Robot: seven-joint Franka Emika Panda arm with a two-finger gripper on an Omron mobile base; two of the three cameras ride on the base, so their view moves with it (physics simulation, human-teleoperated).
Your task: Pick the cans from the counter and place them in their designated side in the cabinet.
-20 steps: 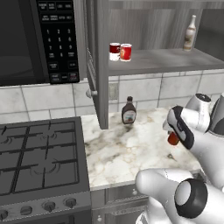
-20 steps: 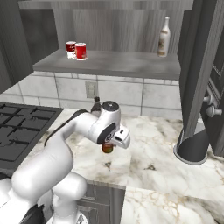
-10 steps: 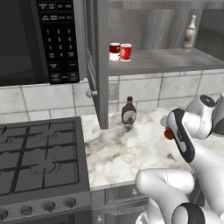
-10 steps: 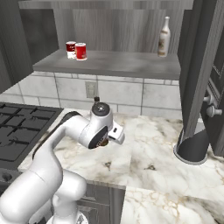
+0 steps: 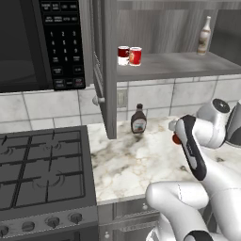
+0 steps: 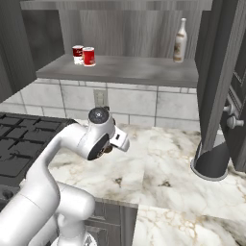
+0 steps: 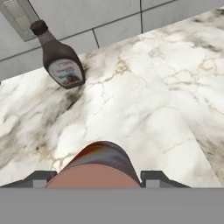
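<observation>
Sauce bottle (image 5: pixel 138 119) mid-frame by the tiled wall; microwave (image 5: pixel 35 42) upper left; stovetop (image 5: pixel 42 172) lower left.

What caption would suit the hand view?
Gripper clamped on a dark red can above the marble counter, brown sauce bottle ahead.

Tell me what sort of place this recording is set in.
A rendered home kitchen, by the look of it: a black gas stovetop beside a marble counter, a microwave above the stove, and an open grey wall cabinet over tiled wall, holding cans and a bottle.
</observation>
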